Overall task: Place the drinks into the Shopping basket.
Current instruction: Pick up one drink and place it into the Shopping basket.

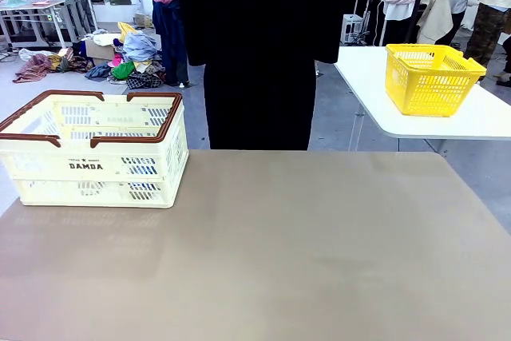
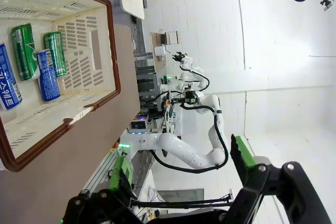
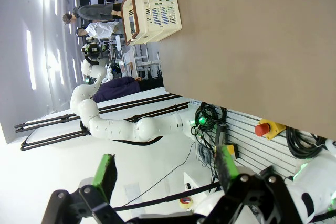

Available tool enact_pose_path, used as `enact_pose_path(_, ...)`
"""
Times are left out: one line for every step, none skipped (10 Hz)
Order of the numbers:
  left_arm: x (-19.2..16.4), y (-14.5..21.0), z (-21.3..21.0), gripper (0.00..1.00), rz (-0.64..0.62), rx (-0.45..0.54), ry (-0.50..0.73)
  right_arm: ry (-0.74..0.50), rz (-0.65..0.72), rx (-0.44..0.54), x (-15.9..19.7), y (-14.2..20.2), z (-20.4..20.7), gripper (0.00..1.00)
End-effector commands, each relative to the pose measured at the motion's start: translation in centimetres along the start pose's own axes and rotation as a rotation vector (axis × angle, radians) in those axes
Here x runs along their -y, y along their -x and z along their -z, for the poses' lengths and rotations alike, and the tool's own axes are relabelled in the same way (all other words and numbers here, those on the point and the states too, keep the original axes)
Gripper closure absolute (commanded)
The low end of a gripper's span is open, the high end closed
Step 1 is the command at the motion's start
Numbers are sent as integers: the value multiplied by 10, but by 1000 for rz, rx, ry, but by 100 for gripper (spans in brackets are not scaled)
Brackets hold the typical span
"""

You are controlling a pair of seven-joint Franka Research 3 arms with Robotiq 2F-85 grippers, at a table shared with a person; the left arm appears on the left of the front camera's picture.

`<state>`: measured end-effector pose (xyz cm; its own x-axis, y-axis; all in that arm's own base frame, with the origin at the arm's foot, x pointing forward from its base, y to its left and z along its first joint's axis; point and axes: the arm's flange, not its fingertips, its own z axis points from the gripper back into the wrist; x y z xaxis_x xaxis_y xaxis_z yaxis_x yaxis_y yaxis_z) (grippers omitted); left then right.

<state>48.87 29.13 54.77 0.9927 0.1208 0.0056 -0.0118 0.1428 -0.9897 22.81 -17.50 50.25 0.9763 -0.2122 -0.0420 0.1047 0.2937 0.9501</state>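
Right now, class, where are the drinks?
In the left wrist view, the drinks lie on the floor of the Shopping basket, which stands on the table's far left corner in the front view.

A: The front camera looks across the grey-brown desk [image 1: 279, 253], near the cream-white perforated plastic Shopping basket [image 1: 96, 153].
B: Both wrist cameras, rolled sideways from farther back, share that basket.

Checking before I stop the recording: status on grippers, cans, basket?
Left gripper open, empty. Right gripper open, empty. Four cans lying in the basket, two green, two blue. Table bare, nothing in the way.
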Motion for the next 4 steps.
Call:
enact_pose_path(-2,6,2,0,7,-12,-6,8,-19,-8,1,2,-3,0)
enact_pose_path(-2,6,2,0,7,-12,-6,8,-19,-8,1,2,-3,0)
enact_pose_path(-2,6,2,0,7,-12,-6,8,-19,-8,1,2,-3,0)
enact_pose_path(-2,6,2,0,7,-12,-6,8,-19,-8,1,2,-3,0)
